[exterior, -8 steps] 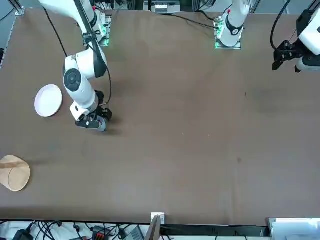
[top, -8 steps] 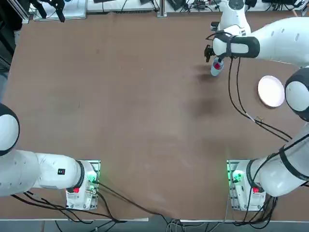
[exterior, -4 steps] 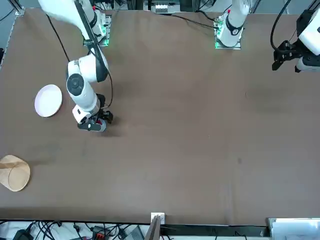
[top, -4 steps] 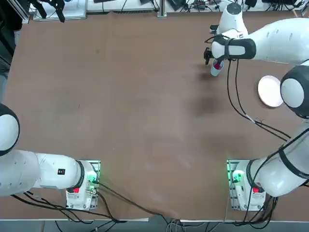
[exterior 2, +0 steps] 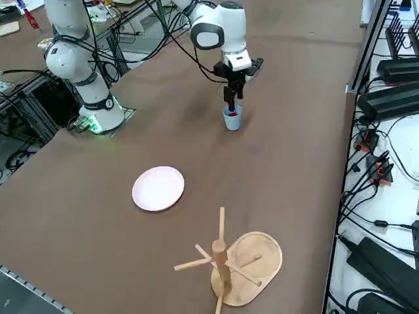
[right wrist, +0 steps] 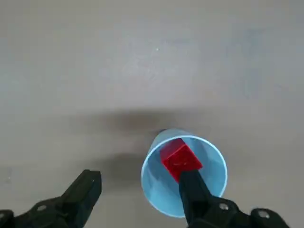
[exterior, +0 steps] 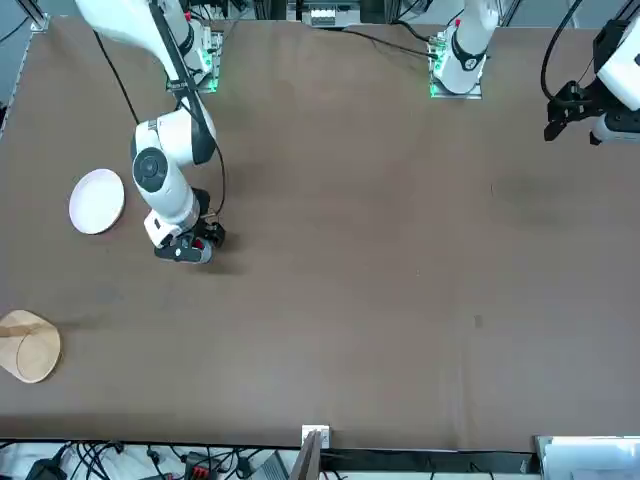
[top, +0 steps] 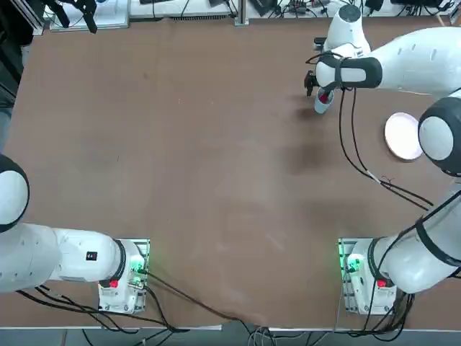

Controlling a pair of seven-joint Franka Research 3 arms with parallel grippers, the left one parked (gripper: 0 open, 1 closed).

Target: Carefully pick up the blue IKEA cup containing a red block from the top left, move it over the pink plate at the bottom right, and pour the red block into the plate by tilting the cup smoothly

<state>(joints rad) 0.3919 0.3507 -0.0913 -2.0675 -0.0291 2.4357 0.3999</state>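
The blue IKEA cup stands upright on the brown table, with the red block lying inside it. My right gripper is open just above the rim. One finger is over the cup's mouth and the other finger is outside its wall. In the right side view the gripper points straight down at the cup. The top view places the cup far from the arm bases, with the pink plate to its right and nearer the bases. The plate has nothing on it.
A tan wooden mug tree with an oval base and an upright pegged post sits near the table's corner beyond the plate, also seen in the front view. Cables trail from my right arm across the table.
The right arm's wrist shifted slightly over the cup in the first half second, then held still. The cup and plate have not moved and the gripper stays open.
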